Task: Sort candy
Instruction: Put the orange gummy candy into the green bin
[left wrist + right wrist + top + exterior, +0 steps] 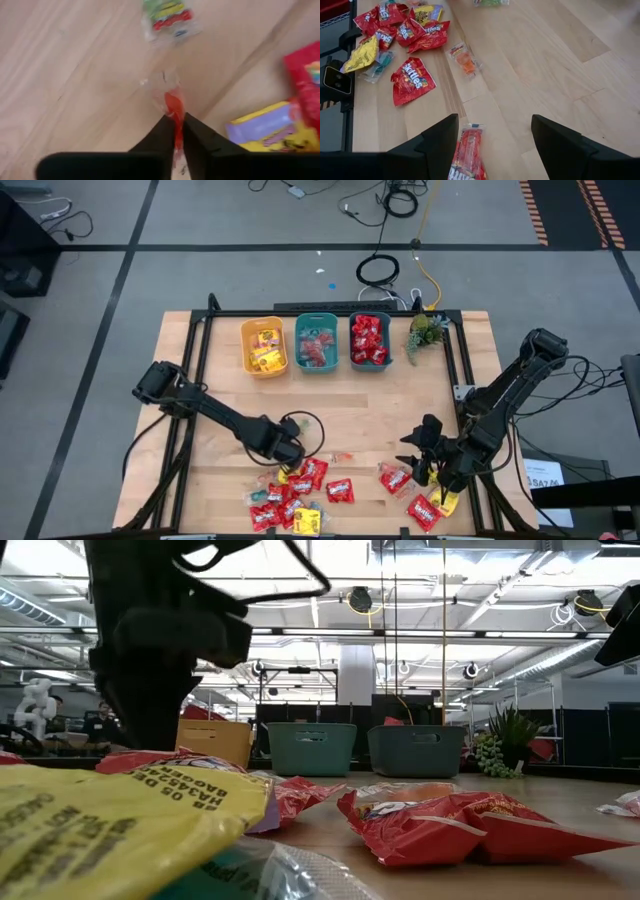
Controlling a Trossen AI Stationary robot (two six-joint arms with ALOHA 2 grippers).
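1. The left gripper [175, 131] is seen low over the wooden desk [340, 405], near the front edge, and its fingers [159, 135] are pinched tight on a tiny clear-wrapped sweet with a red-orange centre [172, 102].
2. That little sweet is still lying on the desk, with most of its crinkly wrapper sticking out past the fingertips.
3. Just beyond it, another clear-wrapped piece with green and red print [169, 19] is lying on the bare wood.
4. A loose heap of glossy red packets and yellow packets [292, 502] is spread along the front edge, right beside the left gripper.
5. The right gripper [492, 132] is held over the front right part of the desk with its fingers spread wide and nothing between them; a red packet [467, 152] is lying on the wood right under the gap.
6. A few more red packets [408, 485] are scattered around that right gripper.
7. At the back of the desk, three plastic bins are lined up: a yellow bin [264, 345], a teal bin [316, 342] and a second teal bin [369, 340], each with candy already in it.
8. A small green plant [425, 332] is parked just right of the bins.
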